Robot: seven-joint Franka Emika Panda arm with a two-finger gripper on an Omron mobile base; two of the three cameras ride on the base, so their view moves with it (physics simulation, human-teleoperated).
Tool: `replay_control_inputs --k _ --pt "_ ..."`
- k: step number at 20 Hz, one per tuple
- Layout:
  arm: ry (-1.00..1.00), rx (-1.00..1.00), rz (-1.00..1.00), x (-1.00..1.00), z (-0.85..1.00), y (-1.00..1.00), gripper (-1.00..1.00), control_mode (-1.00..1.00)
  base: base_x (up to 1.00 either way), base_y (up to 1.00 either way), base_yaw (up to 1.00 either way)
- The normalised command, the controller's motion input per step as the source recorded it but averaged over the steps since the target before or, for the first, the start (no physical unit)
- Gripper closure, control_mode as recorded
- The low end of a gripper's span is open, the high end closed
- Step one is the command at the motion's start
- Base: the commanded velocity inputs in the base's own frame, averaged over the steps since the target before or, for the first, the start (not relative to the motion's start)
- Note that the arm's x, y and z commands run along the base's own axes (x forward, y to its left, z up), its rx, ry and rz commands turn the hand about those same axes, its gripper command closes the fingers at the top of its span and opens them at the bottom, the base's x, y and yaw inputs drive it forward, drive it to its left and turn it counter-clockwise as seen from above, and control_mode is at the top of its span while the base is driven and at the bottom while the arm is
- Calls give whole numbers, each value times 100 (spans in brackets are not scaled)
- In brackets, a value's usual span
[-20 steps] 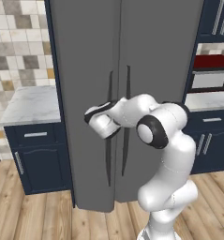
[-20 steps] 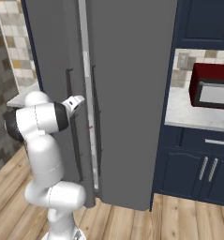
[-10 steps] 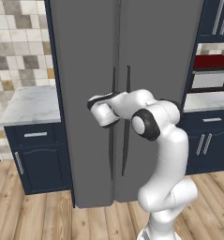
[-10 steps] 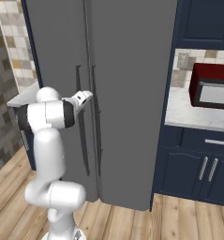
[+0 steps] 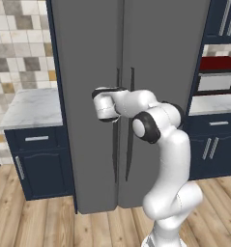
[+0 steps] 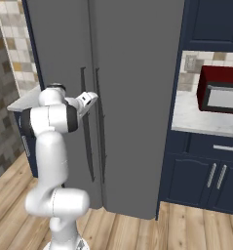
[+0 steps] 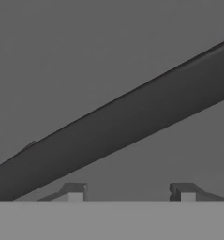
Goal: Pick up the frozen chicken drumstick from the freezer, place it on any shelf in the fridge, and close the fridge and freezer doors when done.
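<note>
A: While both tall plain grey fridge and freezer doors [image 5: 136, 58] are closed, can you say where the frozen chicken drumstick is?

B: I cannot tell; the closed fronts hide the inside of the tall grey side-by-side unit [image 6: 137, 73].

A: How many doors and handles do you count?

B: Two doors: the narrower door [image 5: 85, 62] on the left of the seam and the wider door [image 5: 165, 62] on the right. Two long black vertical bar handles also, the left handle [image 5: 116, 149] and the right handle [image 5: 129, 149], one on each side of the seam.

A: And the tool?

B: One white arm [image 5: 160, 144] with one two-finger gripper [image 7: 131, 192]. In the left base view the white hand [image 5: 106, 103] is at the seam, in front of the upper part of the handles. In the hand view a black bar [image 7: 118, 129] goes diagonally across just beyond the two fingertips [image 7: 75, 192], with grey door surface behind it.

A: Does it grasp the bar?

B: The tips stand apart with a gap between them, and nothing is between them. Which of the two handles it is, I cannot tell.

A: What is around?

B: One pale marble counter [image 5: 30, 106] over dark blue cabinets on the left, and one red and white microwave [image 6: 220, 93] on the right counter.
</note>
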Motion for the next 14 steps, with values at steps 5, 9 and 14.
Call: replay_control_inputs --k 5,9,14 --pt "-9 -16 -36 52 0 100 -100 -100 0 0 0" --pt "-8 -12 -32 23 0 100 -100 -100 0 0 0" --pt "-6 -11 -32 21 0 100 -100 -100 0 0 0"
